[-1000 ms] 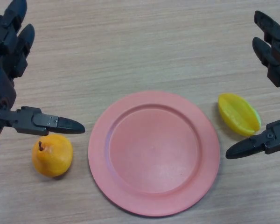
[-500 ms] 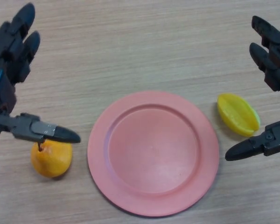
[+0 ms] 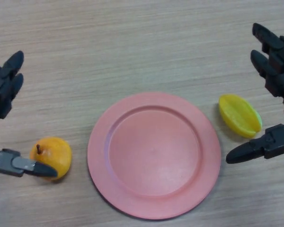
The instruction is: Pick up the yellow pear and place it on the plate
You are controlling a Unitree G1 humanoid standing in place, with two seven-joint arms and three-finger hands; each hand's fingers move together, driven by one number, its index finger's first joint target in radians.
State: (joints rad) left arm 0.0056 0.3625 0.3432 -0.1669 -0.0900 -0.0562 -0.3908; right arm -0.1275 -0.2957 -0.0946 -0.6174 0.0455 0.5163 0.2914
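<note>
A yellow pear [image 3: 53, 154] with a dark stem lies on the wooden table, left of the pink plate [image 3: 154, 154]. My left hand [image 3: 4, 90] is open at the left edge; its fingers stand above the pear and its thumb [image 3: 23, 165] reaches across the pear's lower left side. The pear lies in the gap between thumb and fingers, not held. My right hand [image 3: 276, 71] is open at the right edge, idle, with its thumb [image 3: 260, 148] pointing toward the plate.
A yellow starfruit [image 3: 240, 115] lies right of the plate, between the right hand's fingers and thumb. The wooden table [image 3: 132, 42] stretches bare behind the plate.
My left hand has moved down and toward the near left. Its thumb has dropped from above the pear to the pear's lower left side. The right hand has barely moved.
</note>
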